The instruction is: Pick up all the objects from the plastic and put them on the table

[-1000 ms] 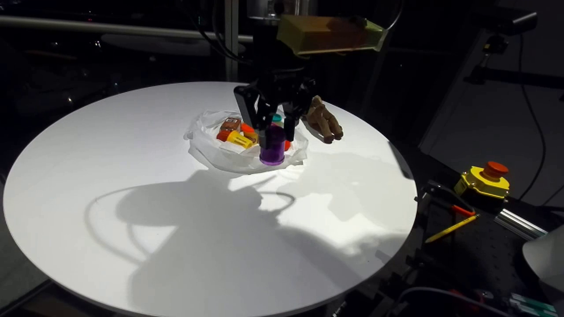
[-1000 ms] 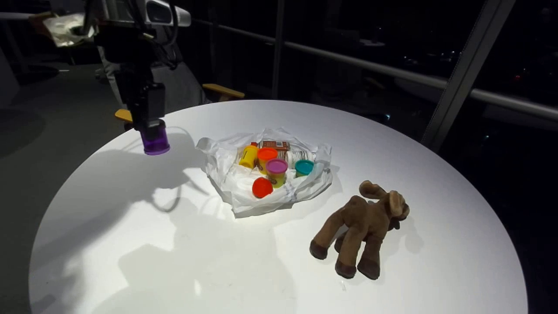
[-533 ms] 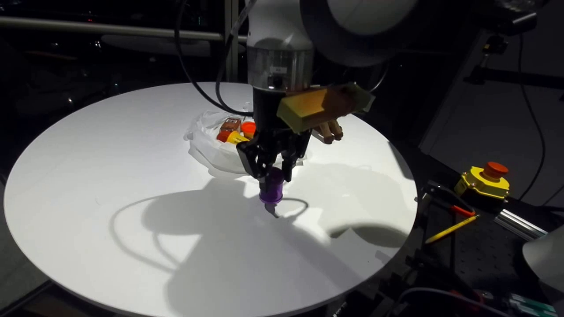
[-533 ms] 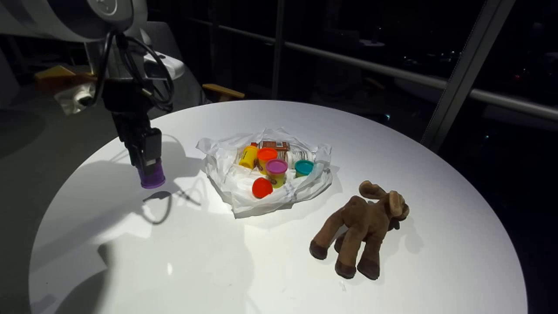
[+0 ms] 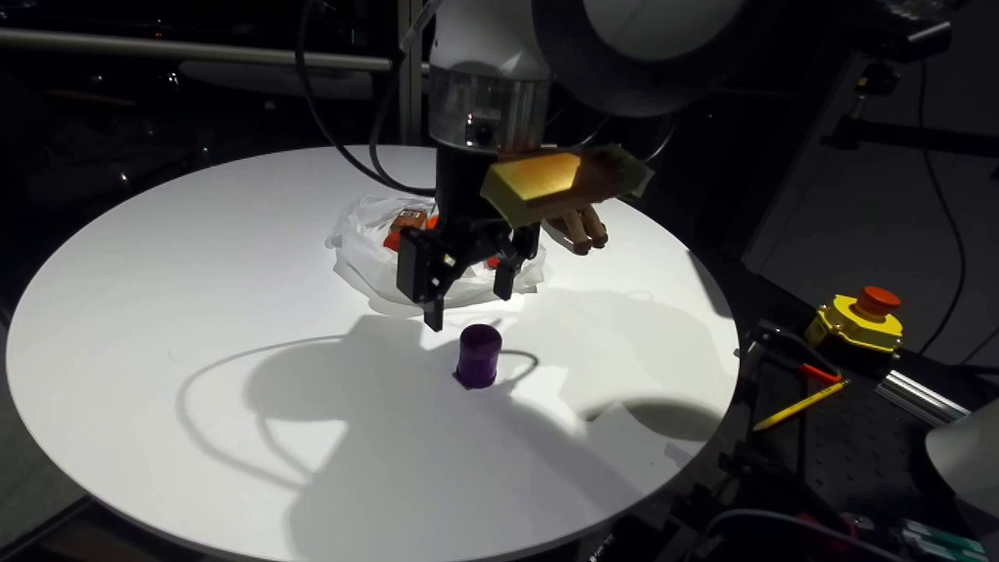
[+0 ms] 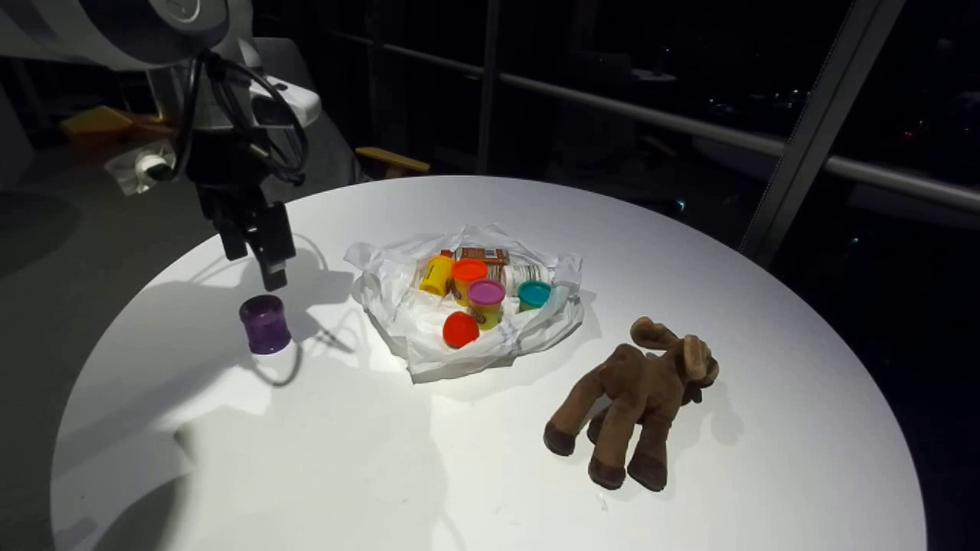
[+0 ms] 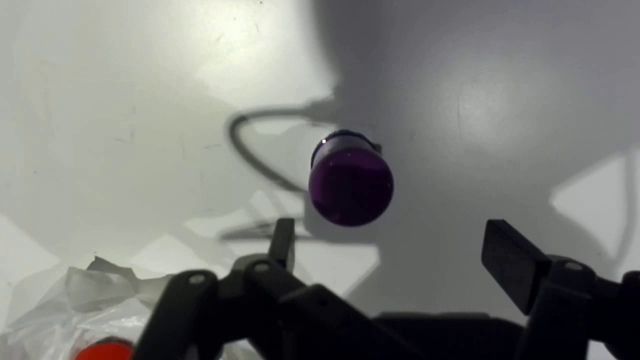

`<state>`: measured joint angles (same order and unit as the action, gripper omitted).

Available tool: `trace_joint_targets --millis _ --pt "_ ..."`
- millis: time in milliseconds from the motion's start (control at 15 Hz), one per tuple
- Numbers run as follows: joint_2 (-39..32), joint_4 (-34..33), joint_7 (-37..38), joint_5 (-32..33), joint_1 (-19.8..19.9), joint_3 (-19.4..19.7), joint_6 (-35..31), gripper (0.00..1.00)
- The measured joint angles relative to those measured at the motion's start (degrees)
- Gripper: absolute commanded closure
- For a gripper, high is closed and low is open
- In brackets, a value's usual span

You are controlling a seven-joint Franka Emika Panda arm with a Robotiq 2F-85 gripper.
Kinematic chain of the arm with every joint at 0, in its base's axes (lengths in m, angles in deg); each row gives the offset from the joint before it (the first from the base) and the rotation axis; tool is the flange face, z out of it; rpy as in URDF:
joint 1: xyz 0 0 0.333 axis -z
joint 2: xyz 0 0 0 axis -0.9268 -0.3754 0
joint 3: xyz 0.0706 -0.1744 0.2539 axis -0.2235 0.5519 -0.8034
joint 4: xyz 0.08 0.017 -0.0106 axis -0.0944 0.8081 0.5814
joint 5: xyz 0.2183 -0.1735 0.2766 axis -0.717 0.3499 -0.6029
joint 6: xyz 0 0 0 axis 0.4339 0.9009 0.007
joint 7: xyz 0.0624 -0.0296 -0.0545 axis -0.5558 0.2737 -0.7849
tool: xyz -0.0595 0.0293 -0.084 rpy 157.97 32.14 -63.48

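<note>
A purple cup (image 5: 478, 357) stands upright on the white table (image 5: 156, 312), in front of the plastic. My gripper (image 5: 469, 300) hangs just above it, open, its fingers (image 7: 515, 265) wide apart with nothing between them. The wrist view shows the purple cup (image 7: 351, 187) beyond the fingertips, not touching them. On the crumpled plastic (image 6: 398, 337) lie a yellow piece (image 6: 437, 275), an orange-lidded cup (image 6: 468, 272), a pink-lidded cup (image 6: 486, 292), a teal-lidded cup (image 6: 534, 296), a red piece (image 6: 461, 329), a brown box (image 6: 484, 255) and a white container (image 6: 528, 275).
A brown plush animal (image 6: 635, 390) lies on the table beside the plastic. Off the table edge are a yellow-and-red button box (image 5: 858, 320) and a yellow pencil (image 5: 801, 405). A yellowish box (image 5: 566, 183) is fixed to the wrist.
My gripper came down holding the purple cup and away from the plastic. It has since opened and risen slightly, leaving the cup on the table.
</note>
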<state>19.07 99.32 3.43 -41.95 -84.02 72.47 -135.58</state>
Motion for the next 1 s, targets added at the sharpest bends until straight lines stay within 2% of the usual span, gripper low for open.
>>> trace_joint_targets --millis 200,400,733,1000 --pt "4.1 0.0 0.0 -0.1 0.7 1.4 0.8 0.00" --pt "5.3 -0.7 0.1 -0.1 3.4 4.7 1.8 0.00" --pt "-0.1 -5.7 0.1 -0.3 9.6 9.8 2.0 0.00" --pt "-5.8 -12.1 -0.9 -0.4 11.4 11.0 1.9 0.00"
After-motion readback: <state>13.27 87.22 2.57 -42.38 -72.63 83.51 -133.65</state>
